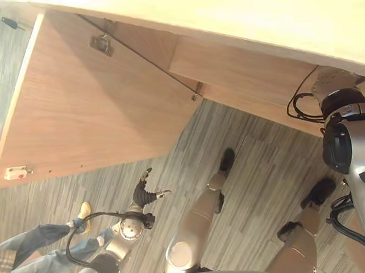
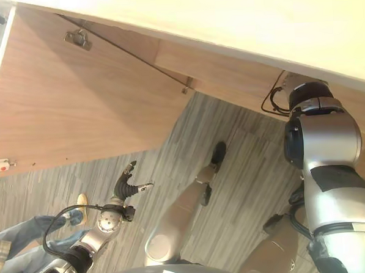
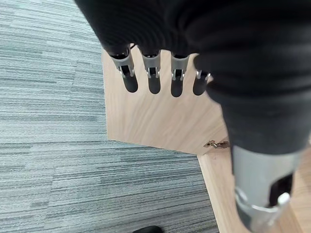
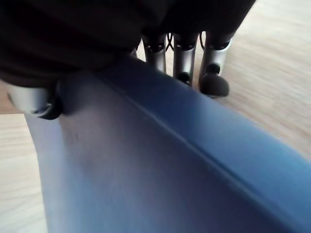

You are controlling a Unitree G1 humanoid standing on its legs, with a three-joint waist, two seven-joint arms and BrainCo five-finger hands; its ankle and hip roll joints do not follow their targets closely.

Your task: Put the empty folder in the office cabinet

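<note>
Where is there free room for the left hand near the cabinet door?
Bare carpet lies between the open cabinet door and the open left hand. It is crowded beside the person's legs. The right hand grips the blue folder.

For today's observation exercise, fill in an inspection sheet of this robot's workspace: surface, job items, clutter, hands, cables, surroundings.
Surface: grey striped carpet floor.
Job's things: blue folder in the right hand, fingers over its edge, thumb on the near side; wooden cabinet door swung open.
Clutter: nothing seen.
Hands: left hand low over the carpet, fingers relaxed, holding nothing.
Cables: nothing seen apart from the robot's own.
Surroundings: a person's jeans-clad legs at the robot's left.
</note>
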